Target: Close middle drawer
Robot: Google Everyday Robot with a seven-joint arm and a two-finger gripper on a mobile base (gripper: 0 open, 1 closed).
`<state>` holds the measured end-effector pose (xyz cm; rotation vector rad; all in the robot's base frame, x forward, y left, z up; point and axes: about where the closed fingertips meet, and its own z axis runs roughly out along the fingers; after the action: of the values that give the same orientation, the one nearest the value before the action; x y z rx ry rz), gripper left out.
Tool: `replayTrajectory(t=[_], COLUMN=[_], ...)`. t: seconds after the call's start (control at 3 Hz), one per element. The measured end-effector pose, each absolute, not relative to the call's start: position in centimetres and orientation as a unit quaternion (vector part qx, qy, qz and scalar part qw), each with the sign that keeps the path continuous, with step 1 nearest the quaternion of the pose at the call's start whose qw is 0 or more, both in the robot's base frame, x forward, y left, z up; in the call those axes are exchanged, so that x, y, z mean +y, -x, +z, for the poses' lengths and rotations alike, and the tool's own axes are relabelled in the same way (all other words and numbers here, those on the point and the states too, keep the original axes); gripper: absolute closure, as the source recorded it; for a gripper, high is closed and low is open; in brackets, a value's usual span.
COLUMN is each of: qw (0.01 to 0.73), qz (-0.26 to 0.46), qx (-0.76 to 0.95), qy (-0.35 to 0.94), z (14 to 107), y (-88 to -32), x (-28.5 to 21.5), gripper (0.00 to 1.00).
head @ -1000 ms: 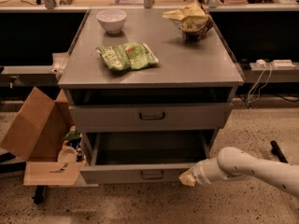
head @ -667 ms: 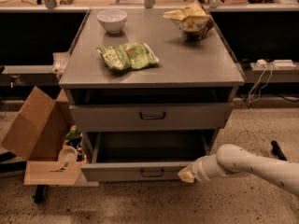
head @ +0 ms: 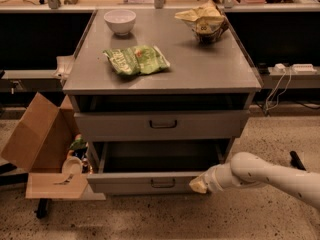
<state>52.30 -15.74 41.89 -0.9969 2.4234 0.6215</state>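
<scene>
The middle drawer point(head: 125, 183) stands pulled out low in the bench point(head: 210, 71). Its front panel runs left to right and faces the camera, and its tray reaches back inside. The end effector point(head: 198, 184) sits at the panel's right end; wide or narrow, I cannot tell.

Flat grey metal cabinet top point(head: 200, 74) carries 3 items. A small round white bowl point(head: 120, 21) stands at the back, towards picture-left. A crumpled green snack bag point(head: 136, 60) lies flat nearer the front, just in front of the bowl and apart from it. A crinkled yellow-tan bag point(head: 204, 19) sits at the back on picture-right, well apart from the others. Below is a speckled stone floor point(head: 150, 221), w/ an open brown cardboard box point(head: 37, 141) beside the cabinet's picture-left side. The pale-tipped gripper point(head: 199, 185) is low, at the right end of the pulled-out middle drawer point(head: 125, 183) front.
</scene>
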Motion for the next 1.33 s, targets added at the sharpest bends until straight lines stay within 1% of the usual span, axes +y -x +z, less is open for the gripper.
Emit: replayTrajectory(t=[0.33, 0.67, 1.33], qw=[0.222, 0.222, 0.241], qz=[0.233, 0.233, 0.227], qx=[0.865, 0.865, 0.869], qy=[0.386, 0.386, 0.369], z=[41.4, 41.4, 41.5], y=[-53.1, -53.1, -54.7], x=[-13.8, -13.8, -14.7], gripper=[1.00, 1.00, 1.00])
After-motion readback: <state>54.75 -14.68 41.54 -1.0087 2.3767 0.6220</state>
